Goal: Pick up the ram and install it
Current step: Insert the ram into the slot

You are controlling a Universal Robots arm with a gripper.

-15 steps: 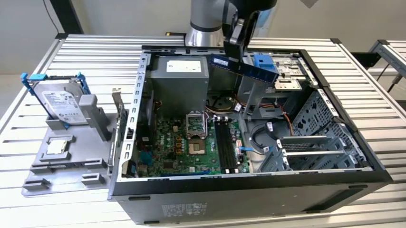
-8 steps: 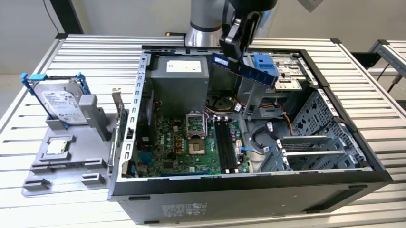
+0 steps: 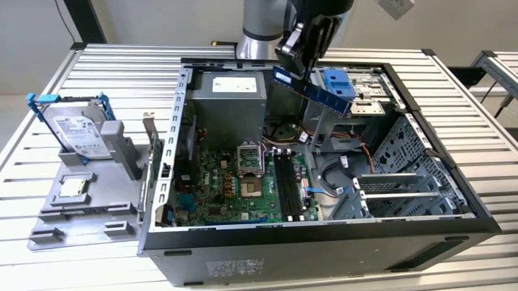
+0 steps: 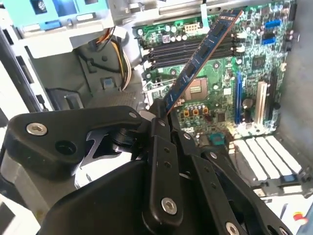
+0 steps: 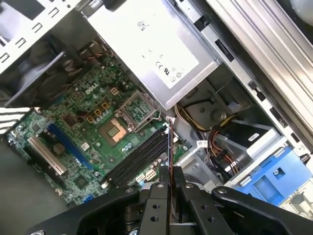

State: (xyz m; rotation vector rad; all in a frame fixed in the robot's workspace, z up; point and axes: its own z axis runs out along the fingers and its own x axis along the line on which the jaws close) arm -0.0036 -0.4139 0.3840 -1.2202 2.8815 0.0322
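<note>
Holding the ram [image 3: 317, 96] near its middle, the claw [image 3: 301, 65] is pinched narrow on the stick, fingers clamped on both flat faces in both wrist views. The ram is in the air over the open computer case [image 3: 324, 233], near the case's far edge in the exterior view, between the power supply [image 3: 230, 97] and the blue drive bay [image 3: 338, 82]. It hangs tilted, one end pointing down into the case. It is not yet in the memory slots [image 3: 287, 182], which sit empty on the motherboard [image 3: 215, 182], well apart from the stick.

The hard drive [image 3: 81, 130] stands in its holder at the tabletop [image 3: 121, 60]'s left side in the exterior view, untouched.

Risks, as I judge them:
- the grip near the middle could let the stick pivot or slip under push force
- the tilt means it may meet a slot crooked and jam
- the lower end could snag the cables [image 5: 217, 142] or the drive bay on the way down
</note>
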